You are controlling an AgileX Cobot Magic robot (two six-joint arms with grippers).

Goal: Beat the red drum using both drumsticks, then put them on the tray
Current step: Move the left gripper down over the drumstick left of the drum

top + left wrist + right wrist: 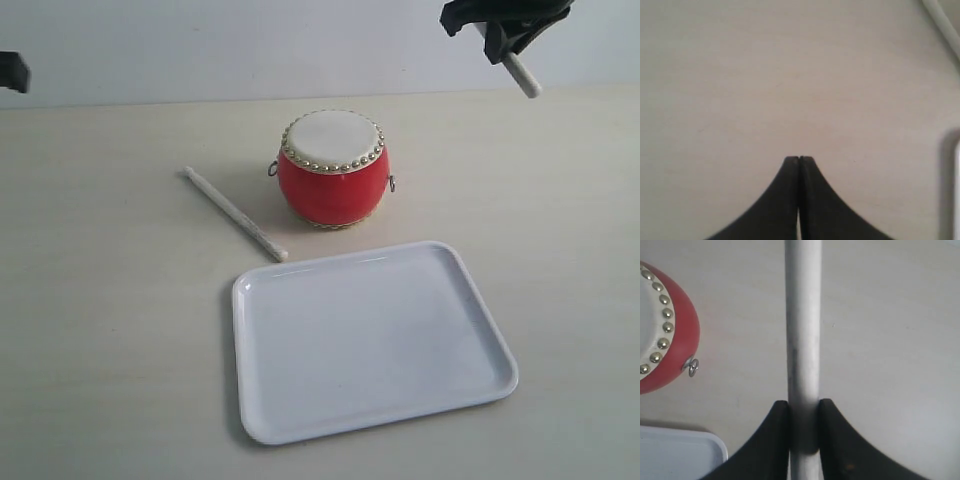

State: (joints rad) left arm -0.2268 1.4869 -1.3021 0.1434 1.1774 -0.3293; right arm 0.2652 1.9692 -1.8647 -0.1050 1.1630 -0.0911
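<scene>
The red drum (333, 167) stands upright on the table behind the white tray (372, 339); its red side and gold studs also show in the right wrist view (682, 335). One drumstick (235, 213) lies flat on the table left of the drum, and its end crosses a corner of the left wrist view (943, 22). High at the upper right, my right gripper (505, 40) is shut on the other drumstick (802, 340), whose tip (524, 78) sticks out below the fingers. My left gripper (799, 159) is shut and empty above bare table; only its edge (14, 70) shows at far left.
The tray's rim appears as a corner (685, 447) in the right wrist view and as an edge (956, 185) in the left wrist view. The pale tabletop (100, 330) runs back to a light wall.
</scene>
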